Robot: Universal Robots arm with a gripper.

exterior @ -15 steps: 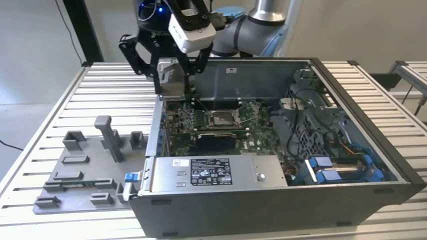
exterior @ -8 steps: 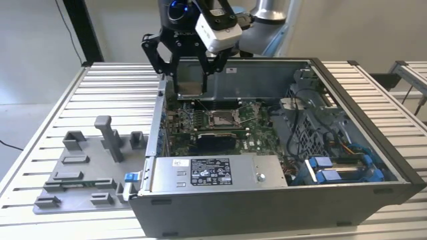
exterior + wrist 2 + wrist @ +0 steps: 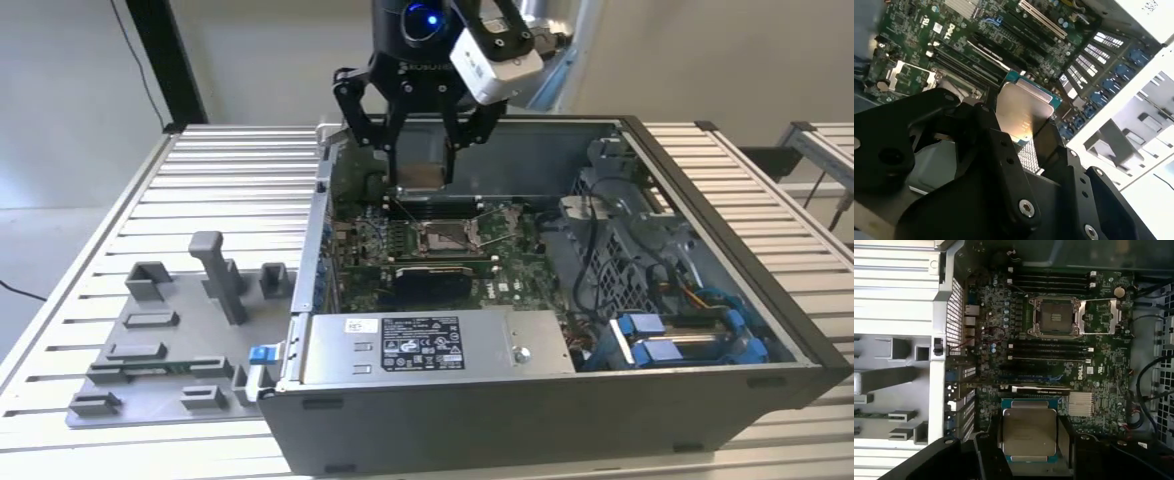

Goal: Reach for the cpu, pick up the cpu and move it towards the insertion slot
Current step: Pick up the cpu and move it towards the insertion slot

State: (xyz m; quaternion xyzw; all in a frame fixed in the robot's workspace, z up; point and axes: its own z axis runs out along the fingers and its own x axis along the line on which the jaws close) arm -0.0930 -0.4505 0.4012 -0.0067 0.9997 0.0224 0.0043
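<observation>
Open computer case (image 3: 534, 410) on slatted table (image 3: 80, 290), fingers (image 3: 424, 150) clamped around the cpu (image 3: 1029, 432) above.

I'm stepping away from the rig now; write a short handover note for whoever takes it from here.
Gripper: shut on the cpu, held by two opposite edges, metal face towards the first wrist camera.
Position: in the exterior view the gripper hangs above the open computer case, over the motherboard.
Insertion slot: frame open, centre bare, apart from the cpu.
Done: cpu reached and picked up.
Left: it is not yet over the slot.
</observation>
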